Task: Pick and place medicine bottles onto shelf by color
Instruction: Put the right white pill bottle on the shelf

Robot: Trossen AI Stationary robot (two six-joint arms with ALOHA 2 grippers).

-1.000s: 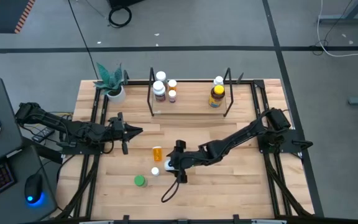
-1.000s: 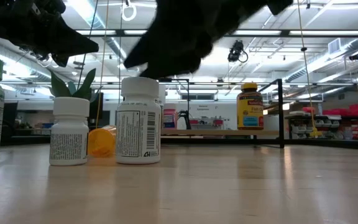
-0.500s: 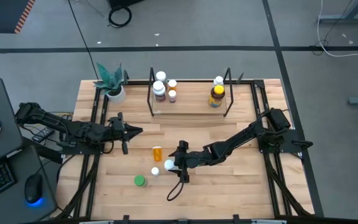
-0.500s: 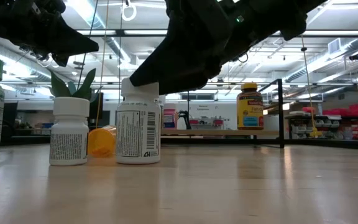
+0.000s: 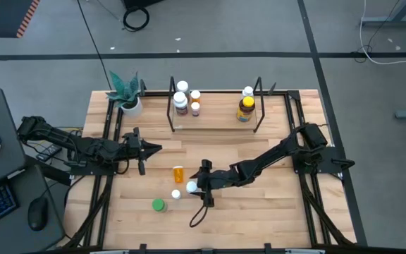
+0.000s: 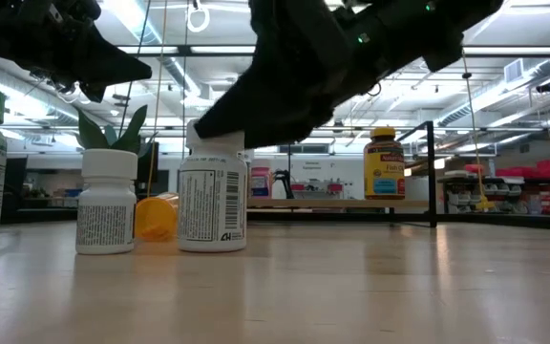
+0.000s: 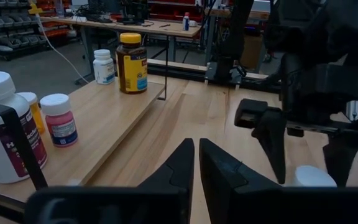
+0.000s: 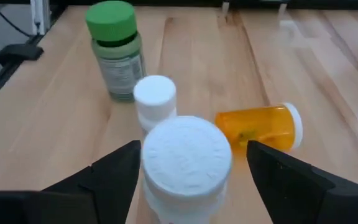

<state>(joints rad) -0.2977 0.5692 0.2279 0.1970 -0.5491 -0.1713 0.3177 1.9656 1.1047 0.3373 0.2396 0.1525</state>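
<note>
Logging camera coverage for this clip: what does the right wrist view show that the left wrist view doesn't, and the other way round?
Only the right wrist view shows the green-capped bottle, the small white bottle and the orange bottle lying on its side, plus the label-free top of the white-capped bottle between the open fingers of the right gripper.

Only the left wrist view shows the shelf with the amber yellow-lidded bottle and other bottles on it, and the shut left gripper.

Both share the wooden table, the right gripper and the white cap under it.

The right wrist view shows the white bottle's cap [image 6: 214, 141].
</note>
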